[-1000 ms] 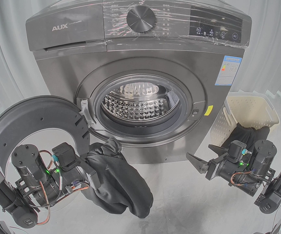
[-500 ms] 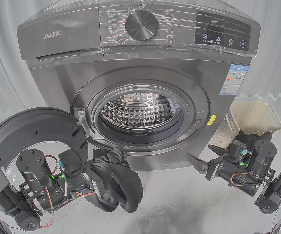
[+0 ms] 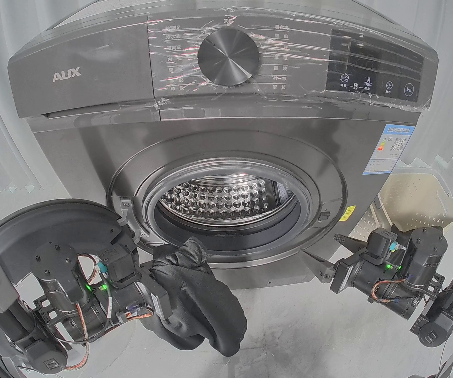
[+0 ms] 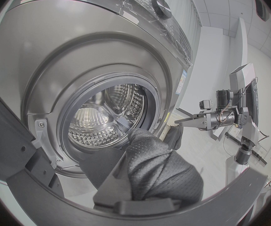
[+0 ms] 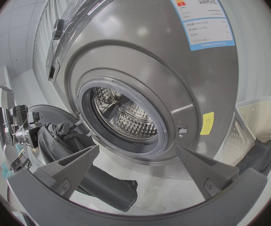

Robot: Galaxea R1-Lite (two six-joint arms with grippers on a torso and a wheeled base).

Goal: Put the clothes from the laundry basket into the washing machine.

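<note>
In the head view the washing machine [image 3: 226,127] faces front-on, its door [image 3: 53,227] swung wide at about 8 o'clock of the round opening and the bare steel drum [image 3: 221,198] showing inside. At 7 o'clock of that opening the left gripper [image 3: 157,296] is clamped on a black garment [image 3: 200,305], which bunches close under the rim and hangs toward the floor. The right gripper [image 3: 336,255] hangs at 4 o'clock, spread wide and holding nothing, in front of the cream laundry basket [image 3: 420,195] at the machine's 3 o'clock. The left wrist view adds the grip itself: mesh-textured cloth is pinched between the fingers, its top fold near the opening's lower lip and outside the drum. The right wrist view adds more dark clothing [image 5: 264,156] at the basket's front edge.
</note>
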